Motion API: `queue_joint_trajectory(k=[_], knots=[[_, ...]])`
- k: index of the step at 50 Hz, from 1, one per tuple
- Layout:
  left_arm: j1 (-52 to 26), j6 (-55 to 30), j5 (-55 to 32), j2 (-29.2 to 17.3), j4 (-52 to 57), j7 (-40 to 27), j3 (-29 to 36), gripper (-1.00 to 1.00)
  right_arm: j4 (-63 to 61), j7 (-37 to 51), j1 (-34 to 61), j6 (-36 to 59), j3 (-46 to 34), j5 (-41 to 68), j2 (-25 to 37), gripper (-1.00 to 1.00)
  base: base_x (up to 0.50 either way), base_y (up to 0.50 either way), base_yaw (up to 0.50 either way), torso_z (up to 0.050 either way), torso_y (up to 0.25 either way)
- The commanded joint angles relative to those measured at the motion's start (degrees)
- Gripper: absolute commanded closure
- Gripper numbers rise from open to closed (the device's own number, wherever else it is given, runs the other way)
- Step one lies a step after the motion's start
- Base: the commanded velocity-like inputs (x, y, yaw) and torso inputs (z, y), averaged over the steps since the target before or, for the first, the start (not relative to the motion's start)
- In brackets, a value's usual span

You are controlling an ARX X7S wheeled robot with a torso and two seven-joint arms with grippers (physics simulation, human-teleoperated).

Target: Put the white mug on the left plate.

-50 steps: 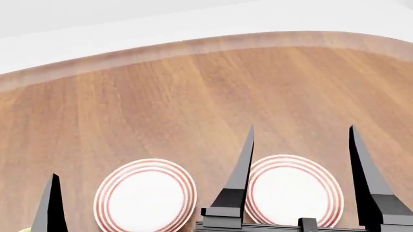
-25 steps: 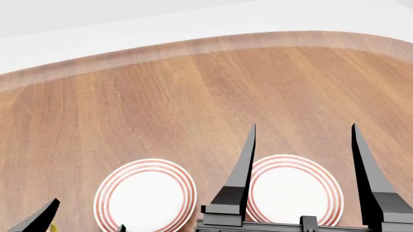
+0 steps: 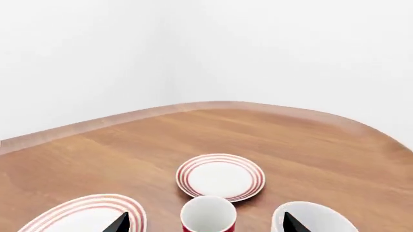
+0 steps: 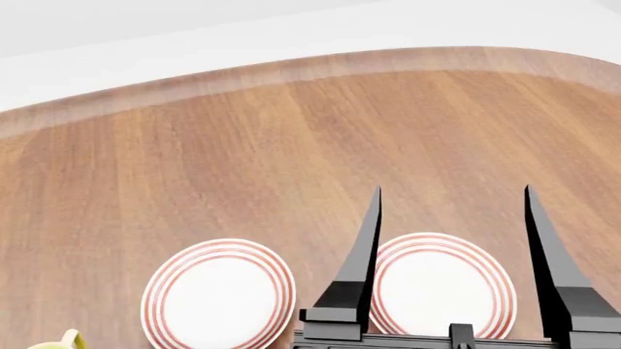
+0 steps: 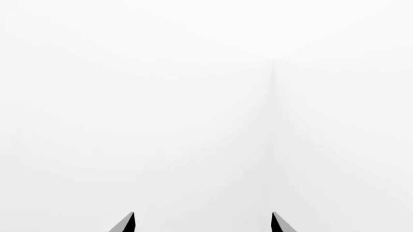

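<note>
The white mug [image 3: 322, 220] shows only in the left wrist view, its plain white rim just behind one fingertip. My left gripper [image 3: 203, 223] is open and empty, with a red mug [image 3: 208, 212] showing between its fingertips. It is out of the head view. The left plate [image 4: 218, 298], white with red rings, lies at the head view's lower left. Two ringed plates show in the left wrist view, a near one [image 3: 81, 217] and a farther one [image 3: 221, 175]. The near one is the left plate. My right gripper [image 4: 451, 218] is open and empty above the right plate [image 4: 441, 287].
A mug with a yellow handle [image 4: 58, 342] peeks in at the head view's bottom left corner. The wooden table [image 4: 291, 145] has a curved far edge against white walls. The right wrist view shows only white wall beyond the right gripper [image 5: 202, 222].
My left gripper's finger has dropped out of the head view at the bottom left, uncovering the yellow-handled mug. The right gripper has barely moved.
</note>
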Motion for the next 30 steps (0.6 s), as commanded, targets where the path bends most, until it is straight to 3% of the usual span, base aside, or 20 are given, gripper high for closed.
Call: queue_joint_trajectory(k=[1, 2, 21, 30], knots=[[1.9, 3.4, 3.5, -0.1, -4.9, 2.0, 3.9, -1.00, 0.1, 0.0, 0.1, 0.5, -0.2, 0.2, 0.2, -1.00, 0.00, 0.00, 0.00, 0.000, 0.000], [1.8, 6.2, 4.1, 0.4, -8.2, 2.3, 4.3, -1.00, 0.0, 0.0, 0.2, 0.8, -0.2, 0.1, 0.2, -1.00, 0.00, 0.00, 0.00, 0.000, 0.000], [4.3, 7.1, 8.8, 0.3, -9.3, 2.5, 9.1, -1.00, 0.4, 0.3, 0.2, 0.7, -0.7, 0.4, 0.5, -1.00, 0.00, 0.00, 0.00, 0.000, 0.000], [3.5, 4.3, 13.0, 1.6, -11.8, 1.1, 10.7, -1.00, 0.5, 0.3, 0.3, 0.9, -0.8, 0.6, 0.6, -1.00, 0.00, 0.00, 0.00, 0.000, 0.000]])
